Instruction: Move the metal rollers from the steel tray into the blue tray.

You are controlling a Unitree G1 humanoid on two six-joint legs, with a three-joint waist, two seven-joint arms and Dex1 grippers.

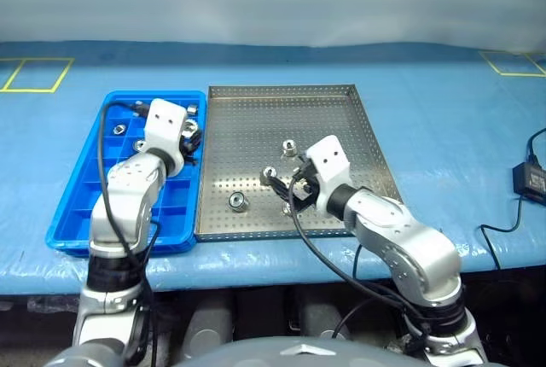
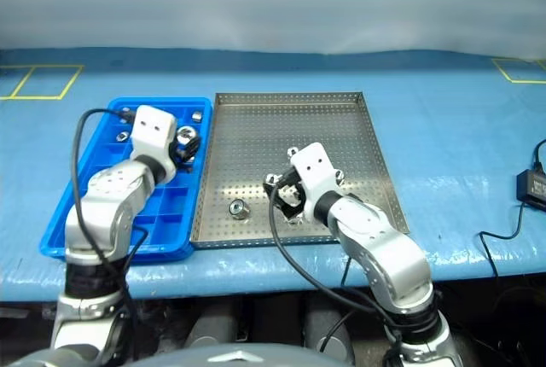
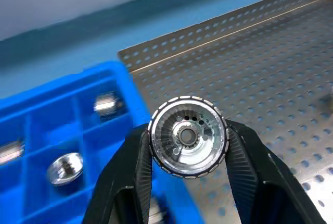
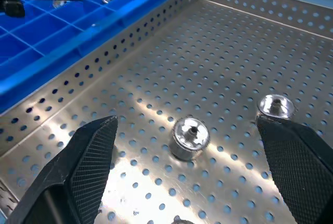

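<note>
Rollers split 2 ways: 1 roller (image 3: 188,143) is pinched in the closed left tool (image 3: 187,153) over the blue tray (image 1: 77,213), evidently for dropping into a compartment. Several rollers (image 1: 238,201) lie on the steel tray (image 1: 341,128), where the right tool (image 4: 192,166) gapes wide around 1, poised to grasp.

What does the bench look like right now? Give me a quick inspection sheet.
Surface: blue table cover, yellow tape squares at the far corners.
Job's things: steel tray holds several loose rollers, one at; blue tray has several rollers in its far compartments.
Clutter: nothing seen.
Grippers: left gripper shut on a roller over the blue tray's edge; right gripper open over a roller in the steel tray.
Cables: black cables loop along both arms; a black adapter with cord lies at the table's right edge.
Surroundings: pale wall behind.
</note>
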